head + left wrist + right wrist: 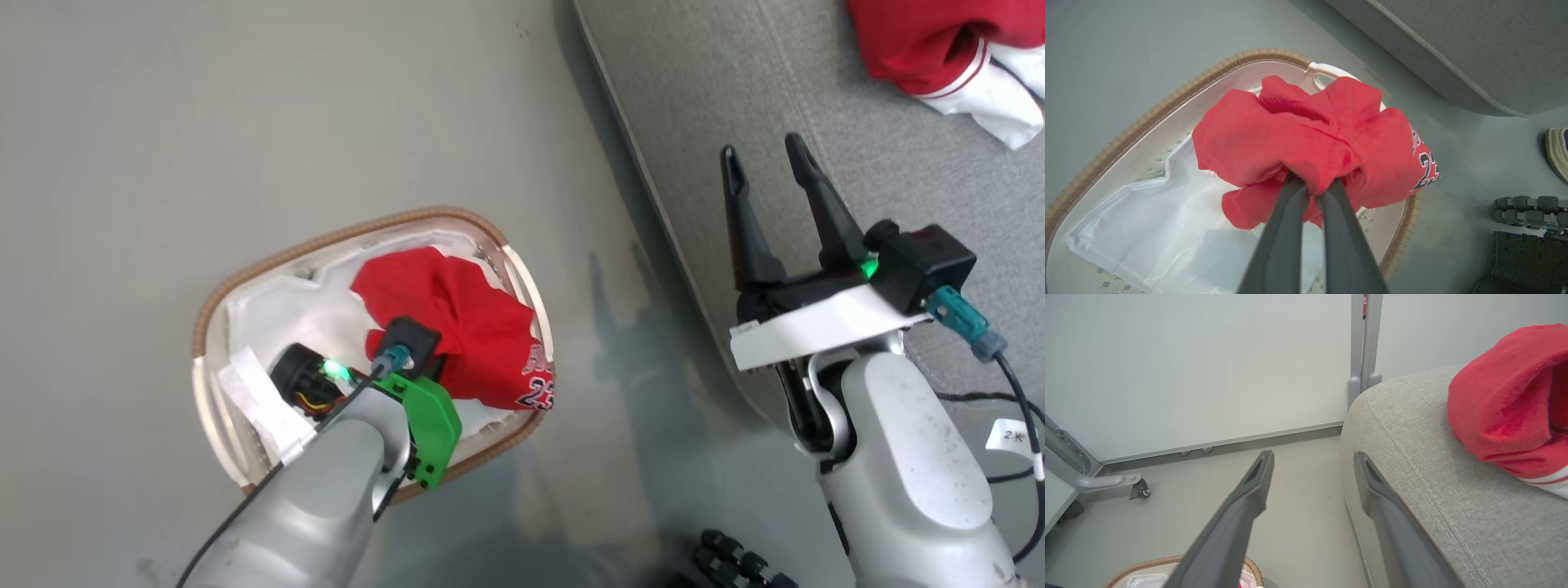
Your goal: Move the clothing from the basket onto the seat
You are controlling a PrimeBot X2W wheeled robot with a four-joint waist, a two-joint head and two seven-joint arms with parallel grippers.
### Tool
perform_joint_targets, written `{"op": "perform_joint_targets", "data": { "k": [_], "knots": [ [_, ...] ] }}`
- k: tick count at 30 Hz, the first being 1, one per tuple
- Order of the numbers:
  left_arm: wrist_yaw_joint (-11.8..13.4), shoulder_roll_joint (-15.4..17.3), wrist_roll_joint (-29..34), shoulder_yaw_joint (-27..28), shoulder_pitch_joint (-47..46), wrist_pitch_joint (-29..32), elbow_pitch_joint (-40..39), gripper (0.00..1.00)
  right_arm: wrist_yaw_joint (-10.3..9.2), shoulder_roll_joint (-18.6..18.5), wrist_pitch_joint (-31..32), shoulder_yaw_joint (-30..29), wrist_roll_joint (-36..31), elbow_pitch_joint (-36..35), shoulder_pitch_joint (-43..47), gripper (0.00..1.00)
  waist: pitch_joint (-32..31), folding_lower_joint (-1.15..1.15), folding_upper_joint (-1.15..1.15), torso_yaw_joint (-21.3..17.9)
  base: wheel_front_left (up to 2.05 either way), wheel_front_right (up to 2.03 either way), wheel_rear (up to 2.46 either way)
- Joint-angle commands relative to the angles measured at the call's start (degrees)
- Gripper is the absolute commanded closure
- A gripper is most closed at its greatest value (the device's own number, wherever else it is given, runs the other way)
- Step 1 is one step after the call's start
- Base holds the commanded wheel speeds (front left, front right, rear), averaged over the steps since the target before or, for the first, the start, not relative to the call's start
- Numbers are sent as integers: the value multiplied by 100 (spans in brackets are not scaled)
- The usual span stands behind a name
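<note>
My left gripper [1314,183] is down in the basket [326,237], its two fingers pinched almost together on a fold of the red garment [1306,134], with just a thin wad of cloth between the tips. The cloth bunches round the tips in a crumpled mound. I cannot tell if it is clear of the white liner [1167,228] or resting on it. The garment fills the right half of the basket, and its corner with the number 23 [1427,169] reaches the right rim and laps over it. The left half of the basket shows bare liner. In the head view the left wrist covers the near part of the garment.

The basket stands on the grey floor [245,122], left of the seat [735,98] and apart from it, with a strip of floor between them.

My right gripper [762,149] hangs over the near left edge of the seat, fingers spread wide, nothing between them, pointing far. In the right wrist view one finger lies over the floor and the other over the seat's rounded edge, and the pale wall [1208,355] stands beyond.

A second red garment [922,41], with white stripes and a white panel, lies crumpled at the far right of the seat, well away from the right gripper
</note>
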Motion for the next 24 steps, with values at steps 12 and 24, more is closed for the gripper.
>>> {"op": "perform_joint_targets", "data": {
  "k": [12, 24],
  "knots": [
    [154, 2, -363, 7, 737, -223, -1369, 100, -6, -80, -12, -74, -180, 282, 853, 0, -1632, 0, 0, 922, 0, 0, 0],
    [233, 3, 185, 1054, 1642, -220, -2962, 100, -6, -94, -11, -171, -227, 471, 1460, 0, -2479, 0, 0, 1397, 0, 0, 0]
  ]
}}
